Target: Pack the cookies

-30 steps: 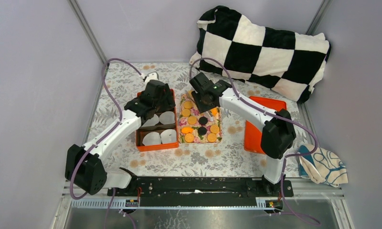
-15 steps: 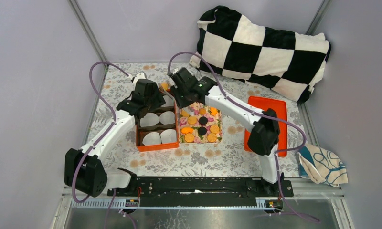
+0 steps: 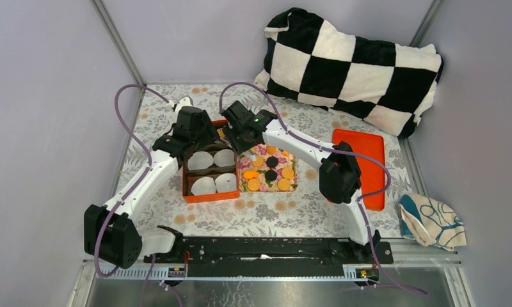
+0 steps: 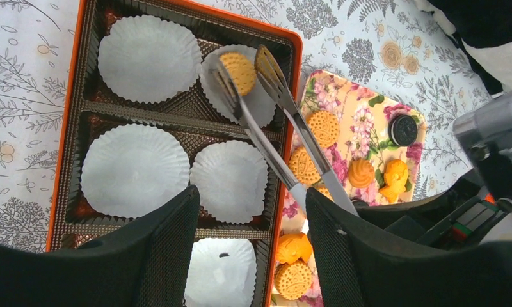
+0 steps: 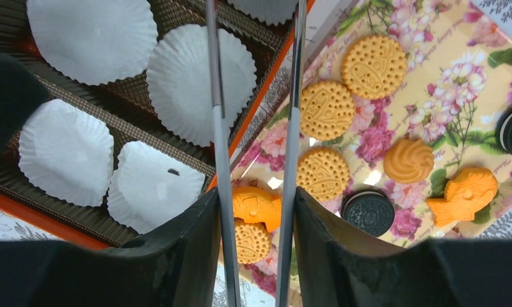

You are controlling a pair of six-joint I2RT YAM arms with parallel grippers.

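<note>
Several cookies (image 3: 269, 173), mostly orange-tan and a few black, lie on the floral tray (image 3: 293, 187). My right gripper (image 5: 256, 195) is shut on metal tongs (image 5: 216, 128). In the left wrist view the tongs (image 4: 266, 147) pinch a round tan cookie (image 4: 239, 69) over the back right paper cup (image 4: 261, 105) of the orange box (image 4: 61, 160). My left gripper (image 4: 251, 195) is open and empty above the box's back cups. In the top view both grippers, left (image 3: 196, 131) and right (image 3: 239, 131), hover at the box's far end.
The box (image 3: 202, 197) holds several white paper cups (image 3: 205, 185). A checkered pillow (image 3: 352, 64) lies at the back right. An orange lid (image 3: 368, 153) sits right of the tray. A patterned cloth (image 3: 432, 220) is at the right edge.
My right arm has swung left from over the floral tray to the box's back right cup with the tongs. My left gripper has shifted to the left.
</note>
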